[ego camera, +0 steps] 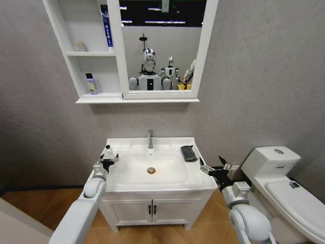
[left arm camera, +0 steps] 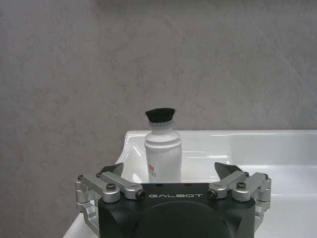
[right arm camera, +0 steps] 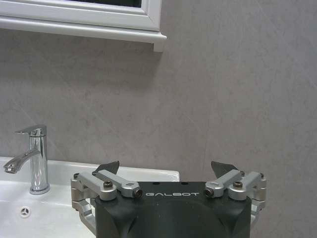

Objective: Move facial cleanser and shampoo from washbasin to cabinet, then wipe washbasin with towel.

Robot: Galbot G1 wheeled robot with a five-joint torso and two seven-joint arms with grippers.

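Washbasin point(ego camera: 195, 179) under wall cabinet point(ego camera: 81, 96), left gripper point(ego camera: 108, 161) spread wide around white bottle point(left arm camera: 163, 148) at left rim, right gripper point(ego camera: 213, 170) open off right edge, dark towel point(ego camera: 189, 153) near right rim.

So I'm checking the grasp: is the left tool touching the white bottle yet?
Apart. In the left wrist view the left tool is open, its fingertips standing off both sides of the bottle.

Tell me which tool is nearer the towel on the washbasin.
Right. The right tool hangs open just off the washbasin's right edge, beside the towel. The left tool is across the bowl at the left rim, open around a white bottle.
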